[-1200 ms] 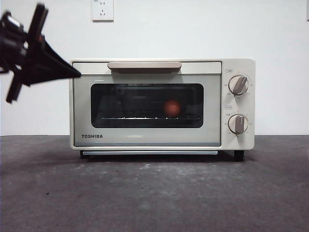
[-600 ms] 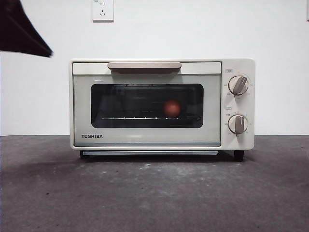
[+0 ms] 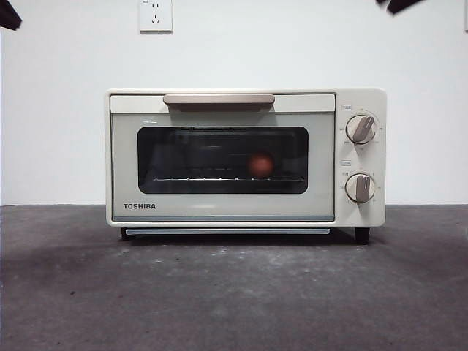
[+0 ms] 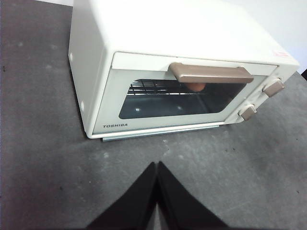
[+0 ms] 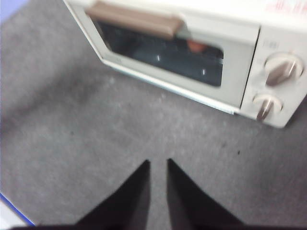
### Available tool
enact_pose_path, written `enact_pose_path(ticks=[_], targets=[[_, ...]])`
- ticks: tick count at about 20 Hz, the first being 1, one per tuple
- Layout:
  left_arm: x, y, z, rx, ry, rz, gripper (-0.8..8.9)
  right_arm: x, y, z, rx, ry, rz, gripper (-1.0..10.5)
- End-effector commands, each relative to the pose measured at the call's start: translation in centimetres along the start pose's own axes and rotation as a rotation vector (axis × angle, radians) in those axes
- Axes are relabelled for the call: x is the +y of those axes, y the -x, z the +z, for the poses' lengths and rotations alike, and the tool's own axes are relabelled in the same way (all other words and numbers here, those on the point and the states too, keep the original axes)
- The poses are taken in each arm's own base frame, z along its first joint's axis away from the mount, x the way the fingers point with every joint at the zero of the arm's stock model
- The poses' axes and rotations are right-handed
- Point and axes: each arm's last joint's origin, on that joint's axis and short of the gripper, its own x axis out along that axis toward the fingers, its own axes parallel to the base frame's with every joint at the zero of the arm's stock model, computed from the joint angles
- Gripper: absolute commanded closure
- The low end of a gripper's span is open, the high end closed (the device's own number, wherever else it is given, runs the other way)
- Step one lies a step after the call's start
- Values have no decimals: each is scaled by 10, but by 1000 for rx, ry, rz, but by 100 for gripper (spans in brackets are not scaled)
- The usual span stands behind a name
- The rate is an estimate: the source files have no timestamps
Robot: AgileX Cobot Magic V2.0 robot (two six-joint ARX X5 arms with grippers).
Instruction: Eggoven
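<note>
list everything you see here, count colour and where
oven: one, cream, door shut, mid table
handle: one, tan, top of the oven door
knobs: two, tan, stacked on the oven's right panel
egg: one, reddish-brown, on the rack behind the window
socket: one, white, on the wall above the oven
table: one, dark grey, under the oven
left hand: one, black, shut, holding nothing, above the table before the oven
right hand: one, black, slightly open, holding nothing, above the table before the oven
</note>
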Motion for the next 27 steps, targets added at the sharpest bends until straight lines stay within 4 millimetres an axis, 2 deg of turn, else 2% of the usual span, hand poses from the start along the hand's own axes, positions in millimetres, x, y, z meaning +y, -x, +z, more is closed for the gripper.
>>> enact_pose_path(ticks=[1, 19, 20, 21, 23, 25, 27], targets=[[-2, 3, 3, -12, -25, -3, 806, 0, -6, -2, 2, 14, 7, 941], [-2, 4, 3, -15, -26, -4, 806, 1, -7, 0, -21, 8, 10, 941], [-2, 4, 3, -17, -38, -6, 806, 1, -7, 0, -21, 8, 10, 941], [-3, 6, 4, -30, -122, -5, 806, 1, -7, 0, -22, 8, 9, 941], [-1, 13, 8, -138, -192, 83, 806, 1, -7, 0, -22, 8, 10, 941], [5, 22, 9, -330, -199, 221, 806, 1, -7, 0, -21, 7, 10, 941], [13, 29, -1, -504, -202, 290, 806, 1, -7, 0, -21, 8, 10, 941]])
